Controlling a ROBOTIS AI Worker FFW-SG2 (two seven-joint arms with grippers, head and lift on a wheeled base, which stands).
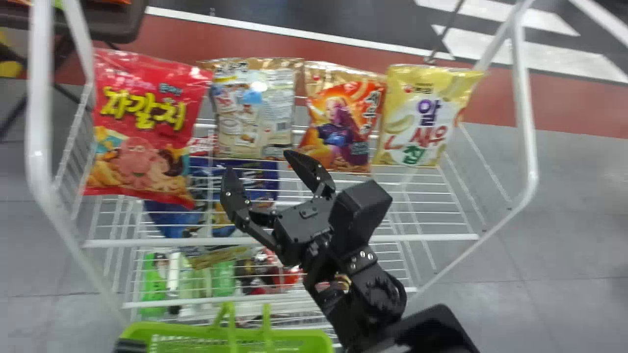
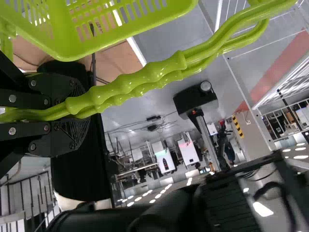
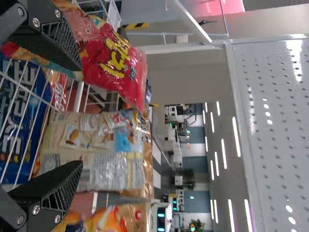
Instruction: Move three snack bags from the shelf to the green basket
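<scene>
"Right claw?"
"Wide, near the tan bag on the shelf. I'd centre on it, clear of the red bag, then pinch gently and lift."
"Basket?"
"Low in front; left claw holding its handles. Steady there."

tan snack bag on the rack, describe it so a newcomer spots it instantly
Find the white wire rack and look along the far side of its upper level. There the tan bag stands between the red bag and the orange-and-purple bag. Unlike those two, it shows its back, with small print and a barcode.
</scene>
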